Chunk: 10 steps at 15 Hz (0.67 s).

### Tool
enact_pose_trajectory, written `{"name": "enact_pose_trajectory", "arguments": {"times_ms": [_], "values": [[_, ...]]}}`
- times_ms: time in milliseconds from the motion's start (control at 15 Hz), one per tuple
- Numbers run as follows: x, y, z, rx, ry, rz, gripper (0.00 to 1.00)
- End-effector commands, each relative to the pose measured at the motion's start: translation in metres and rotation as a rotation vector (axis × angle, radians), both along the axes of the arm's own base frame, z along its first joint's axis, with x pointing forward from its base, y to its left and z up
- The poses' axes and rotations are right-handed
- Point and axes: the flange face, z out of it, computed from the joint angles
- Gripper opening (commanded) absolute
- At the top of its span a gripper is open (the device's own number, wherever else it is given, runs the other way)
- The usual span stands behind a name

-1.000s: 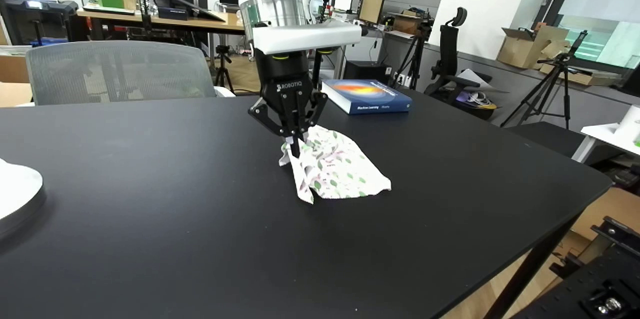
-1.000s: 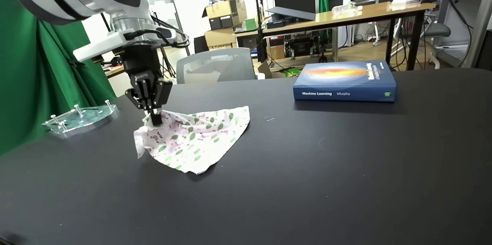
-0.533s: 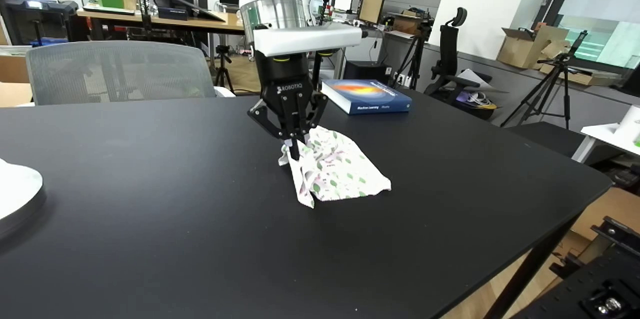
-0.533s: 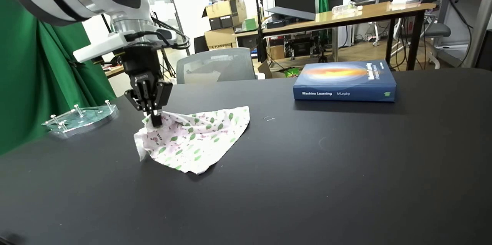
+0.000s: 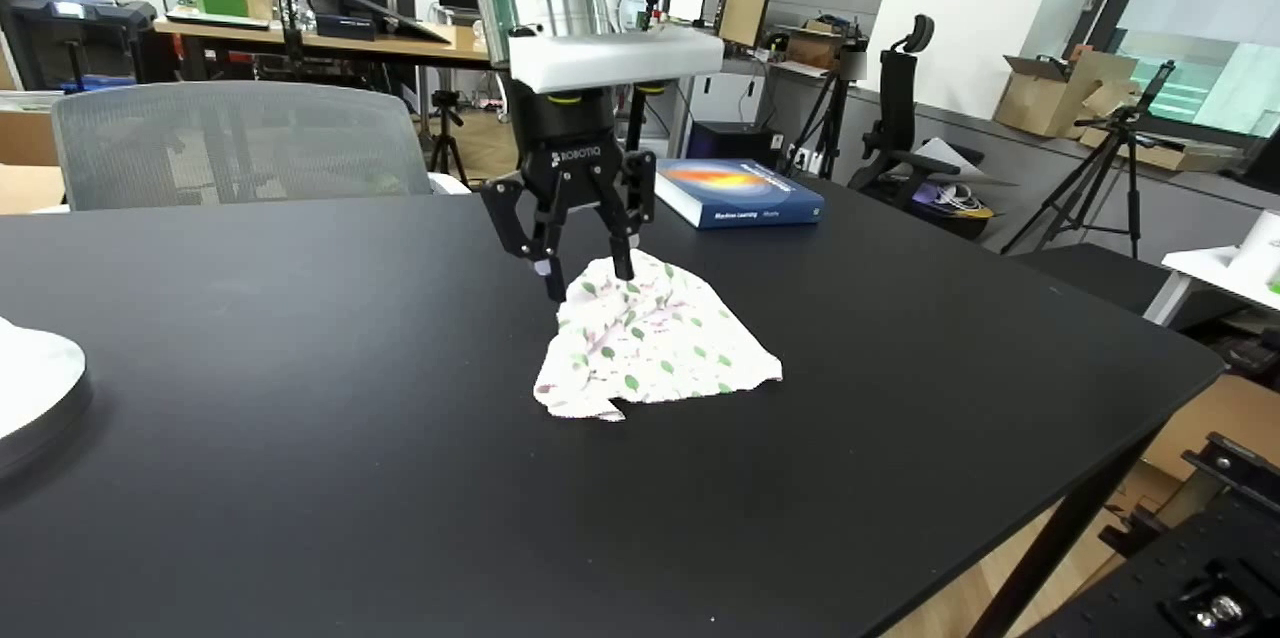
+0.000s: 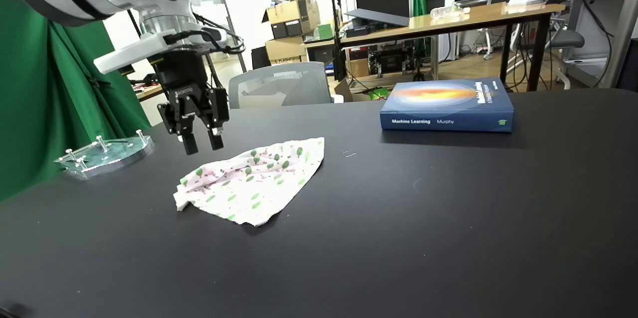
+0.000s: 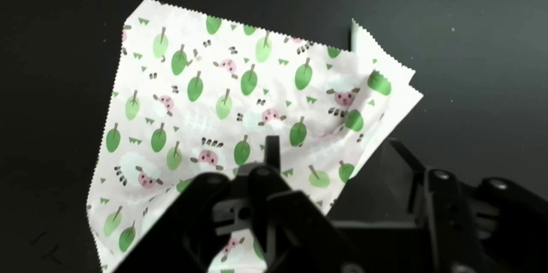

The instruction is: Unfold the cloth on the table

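- On the black table (image 5: 300, 368), in an exterior view, the sheep-print cloth (image 5: 660, 348) lies partly spread, between 4 and 5 o'clock from the Robotiq gripper (image 5: 590, 280). The claw stands wide, gripping nothing, presumably so that a layer can pass between its tips. The blue Machine Learning book (image 5: 740, 193) sits at 1 o'clock from the cloth, a place that leaves working room.
- In an exterior view, the fingertips (image 6: 216, 142) hang clear of the cloth, so its creased ridge rests without help from the claw. The clear bolted plate (image 6: 104, 154) stands just past 9 o'clock from the fabric, apart from it, where it looks unlikely to snag.
- In the wrist view, a folded flap (image 7: 379, 61) juts at 2 o'clock from the cloth's middle; by my reading, this doubled corner is what is left to unfold. One finger (image 7: 272, 151) overlaps the print; the other sits at its 3 o'clock over the table, the cloth's edge between them, which would suit a pinch there.
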Motion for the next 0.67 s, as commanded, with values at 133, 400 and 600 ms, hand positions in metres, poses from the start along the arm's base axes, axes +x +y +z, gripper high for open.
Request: {"name": "enact_pose_trajectory", "arguments": {"times_ms": [133,400,600], "values": [[-0.014,-0.009,0.044,0.005,-0.059,0.013,1.0],[-0.023,-0.023,0.062,-0.013,-0.179,-0.069,1.0],[-0.03,-0.038,0.067,-0.028,-0.236,-0.107,0.99]]}}
